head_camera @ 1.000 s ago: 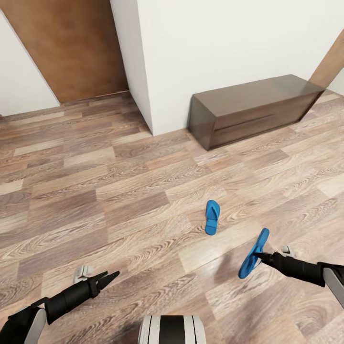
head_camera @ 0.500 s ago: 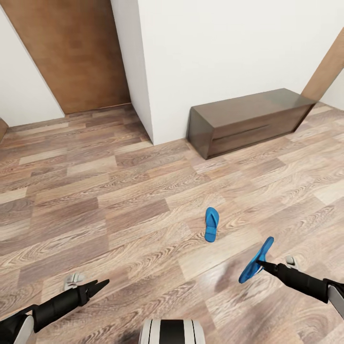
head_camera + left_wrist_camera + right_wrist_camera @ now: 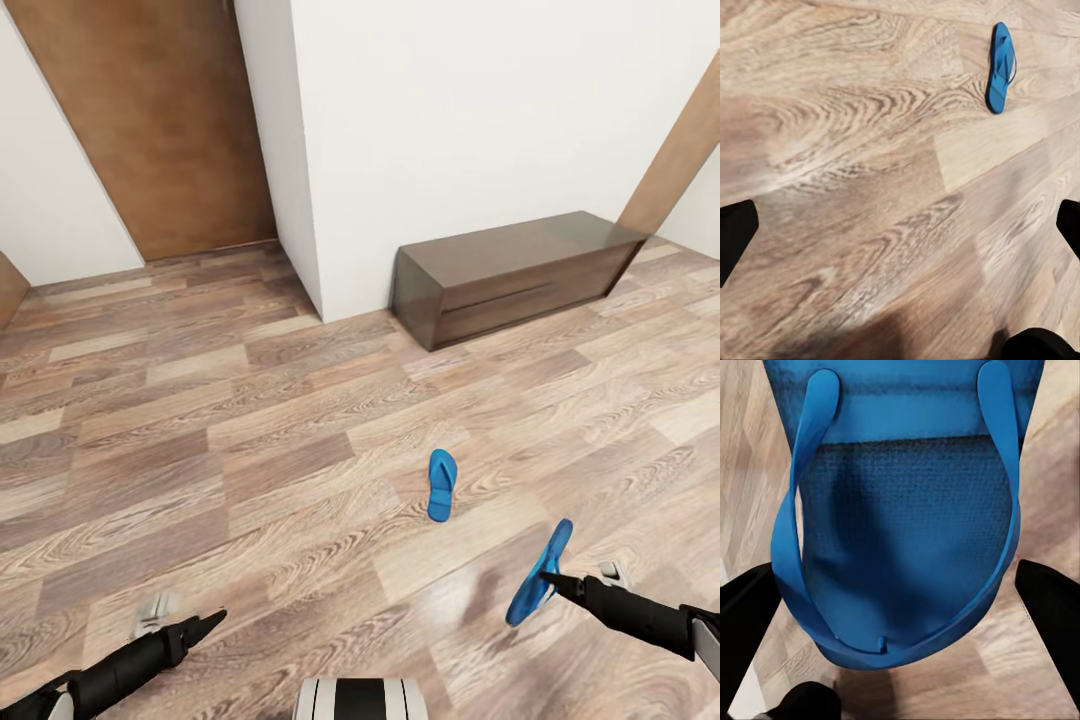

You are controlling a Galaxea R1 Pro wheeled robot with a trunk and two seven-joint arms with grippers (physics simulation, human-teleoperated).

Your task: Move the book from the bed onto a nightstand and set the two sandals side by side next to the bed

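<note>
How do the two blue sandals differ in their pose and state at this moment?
The sandal on the floor lies flat and untouched; the held sandal hangs tilted above the floor, gripped by the right pincer. The floor sandal sits farther from the robot than the held one. Both are bright blue flip-flops.

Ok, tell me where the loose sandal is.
In the head view the loose sandal lies flat on the wood floor, ahead of the right gripper holding its mate, short of the long bench.

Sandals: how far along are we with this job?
Nothing looks finished. In hand: the right gripper holds one sandal above the floor. Left: the other sandal lies on the planks, the left gripper is open, and bed placement and the book step remain.
</note>
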